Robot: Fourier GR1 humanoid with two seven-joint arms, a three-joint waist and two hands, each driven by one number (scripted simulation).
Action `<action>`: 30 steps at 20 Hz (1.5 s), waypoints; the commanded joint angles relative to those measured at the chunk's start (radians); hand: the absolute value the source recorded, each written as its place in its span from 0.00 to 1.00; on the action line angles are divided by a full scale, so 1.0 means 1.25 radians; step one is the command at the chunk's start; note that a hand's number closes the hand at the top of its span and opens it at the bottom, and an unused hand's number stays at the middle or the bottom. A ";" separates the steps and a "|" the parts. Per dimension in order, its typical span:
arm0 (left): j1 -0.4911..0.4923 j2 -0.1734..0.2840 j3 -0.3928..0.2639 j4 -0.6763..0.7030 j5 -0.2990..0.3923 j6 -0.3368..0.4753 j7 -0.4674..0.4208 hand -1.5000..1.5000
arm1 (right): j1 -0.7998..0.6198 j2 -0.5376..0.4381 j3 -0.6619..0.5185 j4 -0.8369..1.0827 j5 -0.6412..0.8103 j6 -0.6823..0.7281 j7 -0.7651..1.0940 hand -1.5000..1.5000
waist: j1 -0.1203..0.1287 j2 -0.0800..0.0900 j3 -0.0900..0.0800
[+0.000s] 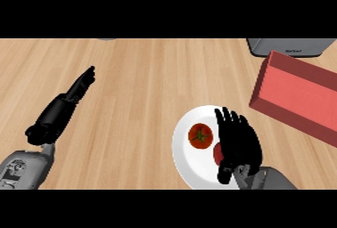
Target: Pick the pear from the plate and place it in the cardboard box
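Two hands are in view. Right hand (237, 140) hangs over the white plate (187, 167) with fingers straight and spread, pointing away from the robot; it grips nothing. This posture suits an approach from above before closing. On the plate lies a tomato (201, 136) with a green stem star, clear of the hand. A dark red fruit (218, 152) shows just at the palm's left edge, mostly hidden; judged to be the target, though no pear shape can be confirmed. Box (297, 95), red-sided, stands to the plate's upper right, near, open side up, ready to receive. Left hand (82, 84) rests well apart, fingers straight, idle.
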 commanded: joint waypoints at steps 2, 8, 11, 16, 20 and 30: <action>0.018 -0.029 0.002 -0.029 -0.030 0.001 0.012 0.50 | 0.017 0.068 -0.004 0.018 0.044 0.041 0.076 0.00 | 0.001 0.000 0.000; 0.002 -0.029 0.023 -0.035 -0.023 -0.025 0.028 0.50 | 0.042 0.046 -0.043 0.076 0.092 0.049 0.038 0.00 | 0.000 0.000 0.000; 0.046 -0.033 0.039 -0.081 -0.017 -0.038 0.022 0.50 | 0.092 0.009 -0.083 0.021 0.101 0.047 -0.003 0.00 | 0.000 -0.001 0.000; -0.025 -0.062 0.052 0.005 -0.061 -0.051 0.035 0.50 | 0.078 0.051 -0.135 0.112 0.116 0.019 -0.099 0.00 | -0.002 0.001 0.000; -0.013 -0.054 0.093 0.003 -0.051 -0.080 0.022 0.50 | 0.091 0.076 -0.061 0.151 0.191 -0.014 -0.157 1.00 | 0.000 0.001 0.000; 0.001 -0.097 0.081 -0.008 -0.094 -0.082 0.011 0.50 | 0.011 0.063 -0.091 0.266 0.301 -0.154 -0.317 1.00 | 0.002 0.001 0.000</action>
